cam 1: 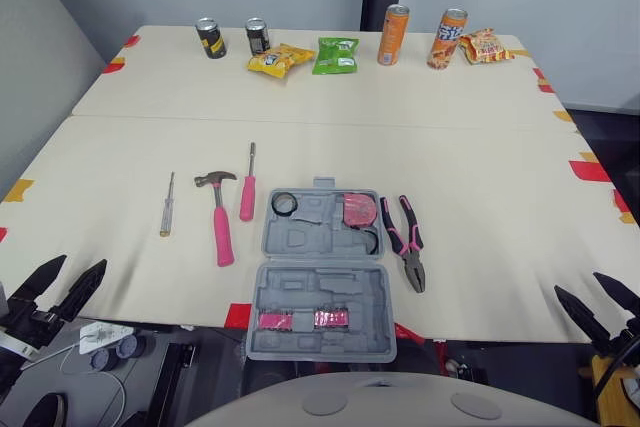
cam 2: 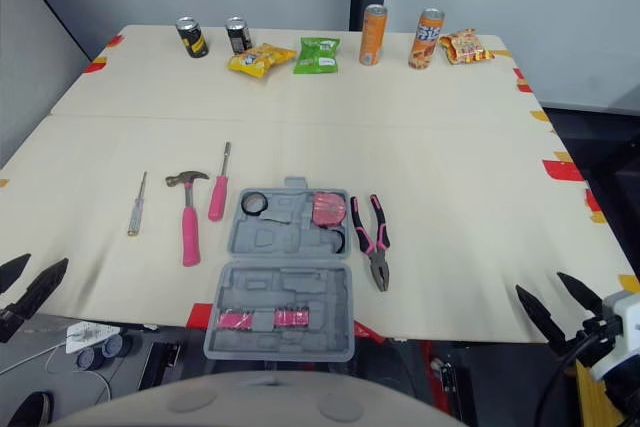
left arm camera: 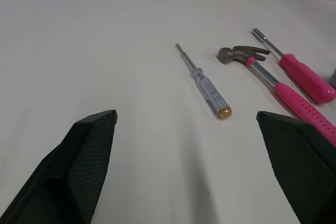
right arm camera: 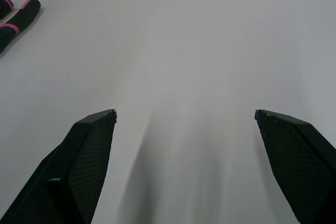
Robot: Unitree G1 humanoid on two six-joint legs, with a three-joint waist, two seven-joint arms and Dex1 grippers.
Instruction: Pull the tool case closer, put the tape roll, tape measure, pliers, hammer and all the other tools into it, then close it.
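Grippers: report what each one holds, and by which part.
Nothing is held. The left gripper and the right gripper are both open and empty over the table.

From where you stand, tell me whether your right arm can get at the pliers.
Probably yes. The pliers lie on bare table right of the tool case, and nothing stands between them and the right gripper, its fingers open, at the near edge.

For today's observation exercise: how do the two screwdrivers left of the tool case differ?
The clear-handled screwdriver is slimmer than the pink-handled screwdriver, its handle see-through, not opaque. It lies left of the hammer; the pink-handled one lies right. Both lie flat, tips pointing away.
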